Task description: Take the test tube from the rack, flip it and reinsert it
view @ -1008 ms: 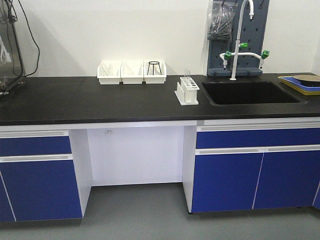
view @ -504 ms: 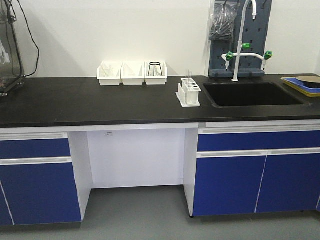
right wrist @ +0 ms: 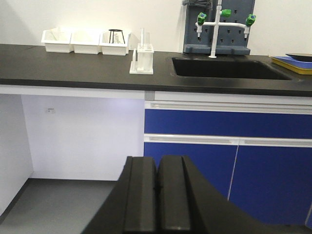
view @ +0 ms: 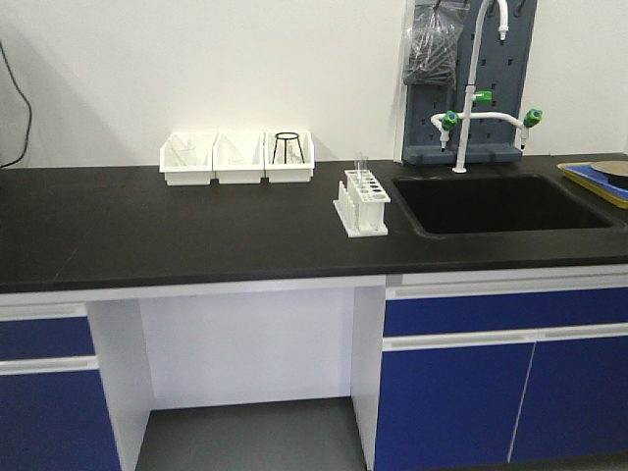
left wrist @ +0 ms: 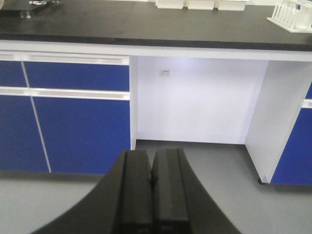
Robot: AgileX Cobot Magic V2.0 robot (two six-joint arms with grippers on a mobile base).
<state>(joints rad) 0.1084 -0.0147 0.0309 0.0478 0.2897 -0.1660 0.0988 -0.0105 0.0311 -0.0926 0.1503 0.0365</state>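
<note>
Presently, rack [view: 364,213] holds test tube [view: 360,167].

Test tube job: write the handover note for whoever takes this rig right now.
Left tool: shut, empty, low in front of the cabinets, short of the counter.
Right tool: shut, empty, also low and short of the counter.
Rack: on the counter, just left of the sink.
Test tube: upright in the rack, sticking up above it.
Done: nothing on the tube yet.
Left: reach the rack, open a tool, pull the tube out, flip it, put it back in a hole.
</note>
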